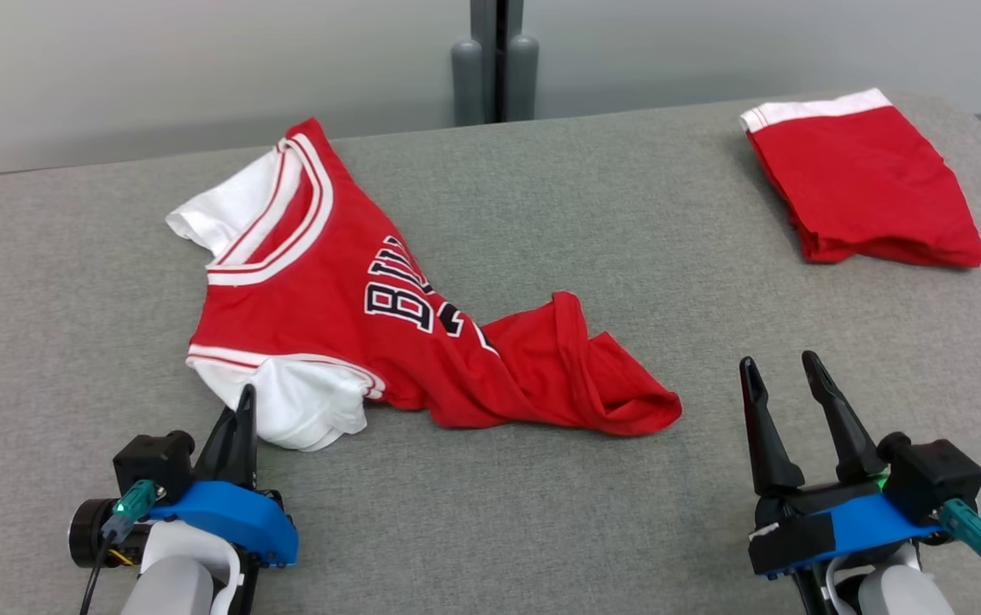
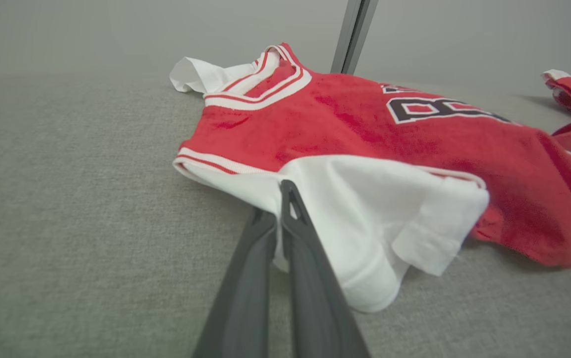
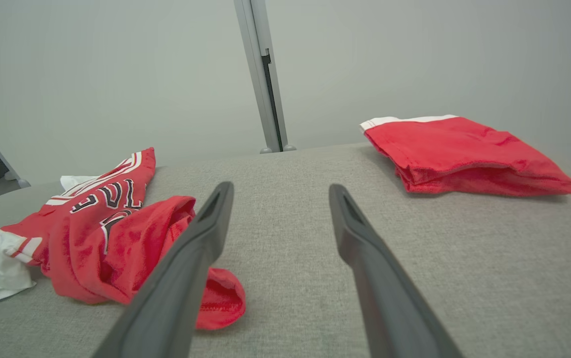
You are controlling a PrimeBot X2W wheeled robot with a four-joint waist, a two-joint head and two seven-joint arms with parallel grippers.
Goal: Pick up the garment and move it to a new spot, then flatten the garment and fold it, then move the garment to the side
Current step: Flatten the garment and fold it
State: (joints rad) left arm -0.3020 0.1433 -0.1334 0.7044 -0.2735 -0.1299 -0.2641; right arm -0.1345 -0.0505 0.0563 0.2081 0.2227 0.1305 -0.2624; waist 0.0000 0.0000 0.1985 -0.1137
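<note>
Bare grey surface [image 1: 627,213] between jersey [image 1: 328,299] and folded red shorts [image 1: 866,188]; passage free.

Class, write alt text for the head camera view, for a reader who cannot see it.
A crumpled red jersey with white sleeves lies on a grey fabric surface; the left gripper, jaws shut, pinches its near white sleeve. The right gripper sits open at lower right, and a folded red garment lies at far right.

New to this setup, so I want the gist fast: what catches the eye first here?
A crumpled red jersey with black lettering lies left of centre on the grey surface, the left gripper shut on its near white sleeve. A folded red garment sits far right; the right gripper stands open, apart from both.
</note>
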